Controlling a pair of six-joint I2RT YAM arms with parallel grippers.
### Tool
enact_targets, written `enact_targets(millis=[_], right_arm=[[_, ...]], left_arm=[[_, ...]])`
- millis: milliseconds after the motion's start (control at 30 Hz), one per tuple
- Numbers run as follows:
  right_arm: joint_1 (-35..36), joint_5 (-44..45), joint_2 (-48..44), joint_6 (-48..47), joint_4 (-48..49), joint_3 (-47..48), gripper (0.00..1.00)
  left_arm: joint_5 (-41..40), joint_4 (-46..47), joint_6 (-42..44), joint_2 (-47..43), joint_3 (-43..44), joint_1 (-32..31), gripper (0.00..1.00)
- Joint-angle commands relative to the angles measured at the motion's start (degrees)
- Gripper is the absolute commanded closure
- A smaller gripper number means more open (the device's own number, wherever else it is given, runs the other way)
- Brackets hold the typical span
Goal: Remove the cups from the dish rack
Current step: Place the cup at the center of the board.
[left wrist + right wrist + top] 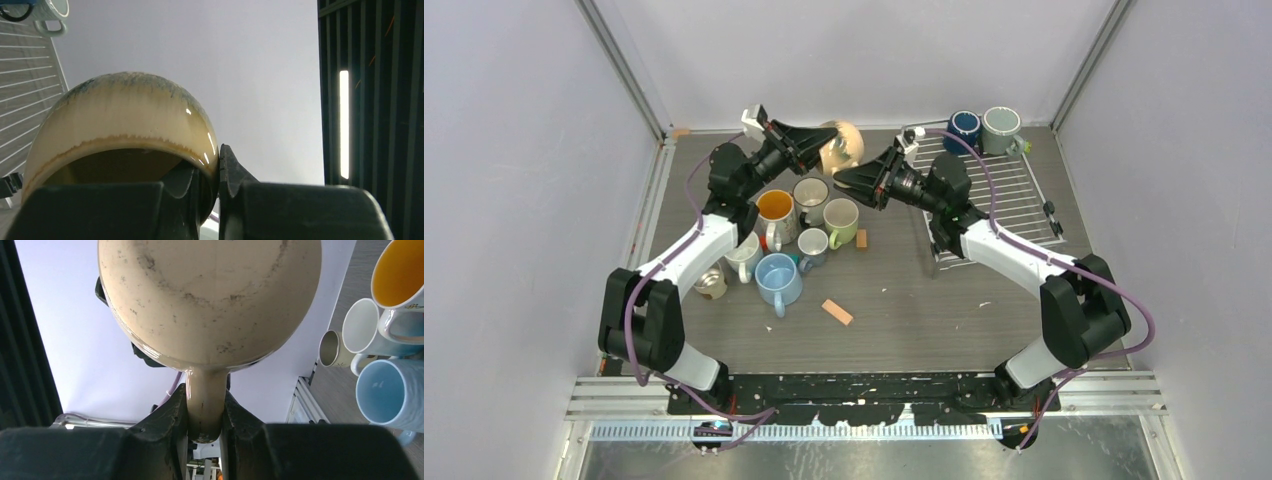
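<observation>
Near tan mug (pixel 844 146) — clustered cups (pixel 778 279), orange block (pixel 837 312)

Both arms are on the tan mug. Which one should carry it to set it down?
Left. The left gripper pinches the rim of the tan mug, and the unloaded mugs stand on its side. The right gripper clamps the handle and sits nearer the dish rack; it should probably let go.
</observation>
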Motion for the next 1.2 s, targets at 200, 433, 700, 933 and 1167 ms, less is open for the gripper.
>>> enact_targets(millis=[200, 433, 700, 933, 1167], right_arm=[[0.35, 1.66, -5.29, -10.52, -0.98, -1.11, 0.18], [0.36, 10.6, -15.08, -28.51, -29.58, -0.65, 0.0], [0.33, 18.86, -22.51, -37.55, -47.25, -0.62, 0.0], [0.32, 21.89, -22.91, -41.4, -50.6, -0.3, 0.0], [0.35, 22.44, -20.76, -42.84, -50.57, 0.23, 0.0]], left_arm=[[1.56, -3.41, 4.6, -5.06, 2.74, -1.32, 1.0], [2.28, -25.98, 20.32, -10.31, 7.8, -1.23, 1.0], [-2.86, -57.26, 38.75, -18.15, 10.87, -1.23, 1.0], [-11.91, -80.92, 49.54, -26.27, 11.29, -1.23, 1.0], [-23.5, -99.16, 53.94, -31.13, 11.14, -1.2, 1.0]])
